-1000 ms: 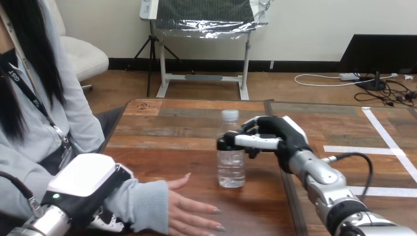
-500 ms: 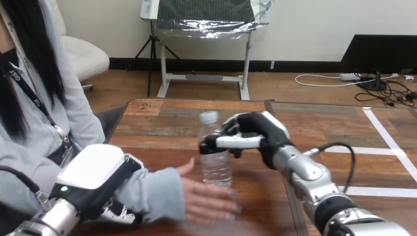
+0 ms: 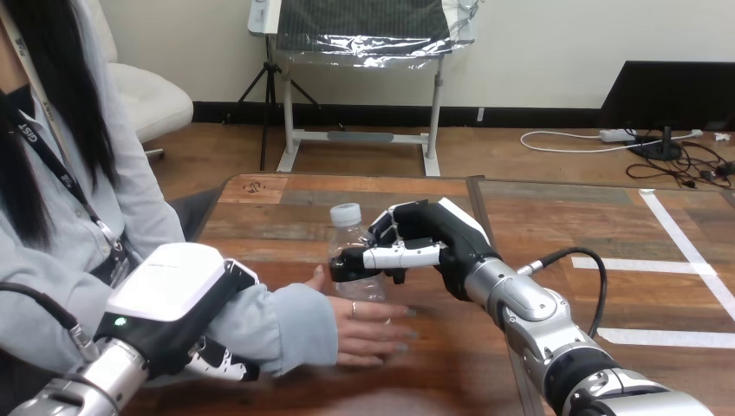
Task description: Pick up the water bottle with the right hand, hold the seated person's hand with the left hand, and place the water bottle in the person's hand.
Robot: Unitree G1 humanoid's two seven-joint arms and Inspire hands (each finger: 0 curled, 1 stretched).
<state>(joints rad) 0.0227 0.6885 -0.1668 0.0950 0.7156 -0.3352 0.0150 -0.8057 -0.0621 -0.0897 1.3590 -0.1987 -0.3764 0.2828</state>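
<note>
Water bottle (image 3: 347,236) moved left, near upright, cap up

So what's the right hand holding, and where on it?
The right hand holds the water bottle around its upper part, just below the cap.

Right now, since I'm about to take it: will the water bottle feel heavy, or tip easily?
Likely light: the water bottle is small, clear plastic, and may dent under the right robot hand curled round it. Tall and narrow, it could tip on the person's open hand.
</note>
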